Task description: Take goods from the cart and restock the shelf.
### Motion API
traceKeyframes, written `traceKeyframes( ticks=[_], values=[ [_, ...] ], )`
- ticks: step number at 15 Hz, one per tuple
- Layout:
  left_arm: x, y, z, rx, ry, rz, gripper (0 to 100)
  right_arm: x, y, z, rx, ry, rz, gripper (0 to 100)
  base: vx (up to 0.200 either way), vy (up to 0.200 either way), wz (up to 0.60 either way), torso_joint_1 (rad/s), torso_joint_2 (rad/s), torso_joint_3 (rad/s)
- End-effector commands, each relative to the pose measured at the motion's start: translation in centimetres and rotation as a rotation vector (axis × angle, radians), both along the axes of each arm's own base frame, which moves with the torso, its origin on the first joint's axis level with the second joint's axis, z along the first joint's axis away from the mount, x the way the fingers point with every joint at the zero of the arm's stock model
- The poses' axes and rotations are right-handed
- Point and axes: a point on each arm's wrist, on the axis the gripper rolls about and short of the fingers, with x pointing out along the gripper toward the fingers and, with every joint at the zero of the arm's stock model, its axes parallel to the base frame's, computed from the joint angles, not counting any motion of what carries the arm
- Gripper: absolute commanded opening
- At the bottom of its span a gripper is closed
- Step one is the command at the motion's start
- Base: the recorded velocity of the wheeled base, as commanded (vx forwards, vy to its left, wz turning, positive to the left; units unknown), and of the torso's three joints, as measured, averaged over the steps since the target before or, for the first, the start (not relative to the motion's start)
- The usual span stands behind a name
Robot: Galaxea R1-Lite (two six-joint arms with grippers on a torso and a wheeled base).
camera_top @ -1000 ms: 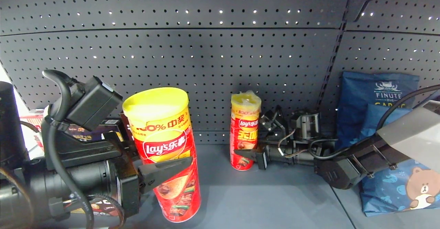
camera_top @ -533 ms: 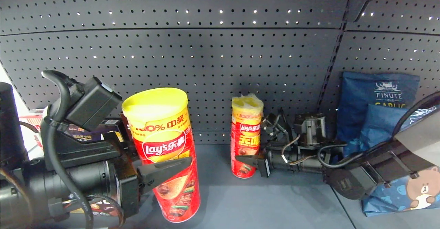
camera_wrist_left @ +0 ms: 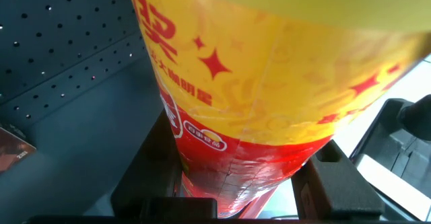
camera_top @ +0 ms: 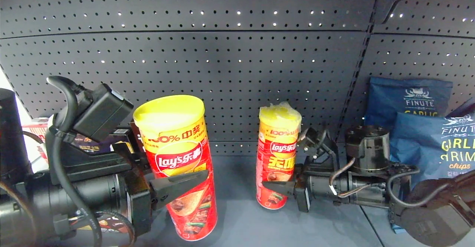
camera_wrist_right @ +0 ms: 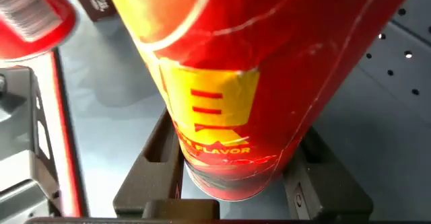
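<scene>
Two red chip cans with yellow tops stand upright over the grey shelf floor [camera_top: 326,224]. My left gripper [camera_top: 185,187] is shut on the lower half of the left can [camera_top: 174,154], near the front left. From the wrist camera that can [camera_wrist_left: 256,103] sits between the dark fingers [camera_wrist_left: 151,177]. My right gripper [camera_top: 276,185] comes in from the right and is shut on the lower part of the right can [camera_top: 277,147], mid-shelf. The right can [camera_wrist_right: 249,83] is clamped between both fingers [camera_wrist_right: 323,177], with the left can [camera_wrist_right: 30,12] beyond it.
The perforated dark back panel [camera_top: 237,72] closes the shelf behind both cans. Blue snack bags [camera_top: 408,98] stand at the right, one [camera_top: 441,147] in front of the other. Boxed goods [camera_top: 89,143] sit at the far left behind my left arm. Open shelf floor lies between the cans.
My right arm has pulled back toward the front and right with its can, away from the back panel. The left arm and its can have stayed put.
</scene>
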Motion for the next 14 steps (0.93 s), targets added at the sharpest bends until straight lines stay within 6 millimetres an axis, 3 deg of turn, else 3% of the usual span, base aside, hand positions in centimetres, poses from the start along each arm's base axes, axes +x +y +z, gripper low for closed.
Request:
traceKeyframes(
  ticks=[1,5,14],
  values=[
    [0.2,-0.1,-0.2,0.005,0.007,0.0,0,-2.9,-0.2,0.3,-0.005,0.006,0.032,0,0.0,0.0,0.0,0.0,0.0,0.0],
    [0.2,-0.2,-0.2,0.006,0.008,0.002,0,-5.7,0.3,-0.7,0.037,-0.003,0.014,0,0.0,0.0,0.0,0.0,0.0,0.0],
    [0.4,-0.3,-0.4,0.013,0.015,0.008,0,-6.3,-0.2,-2.7,-0.004,0.043,-0.008,0,0.0,0.0,0.0,0.0,0.0,0.0]
  ],
)
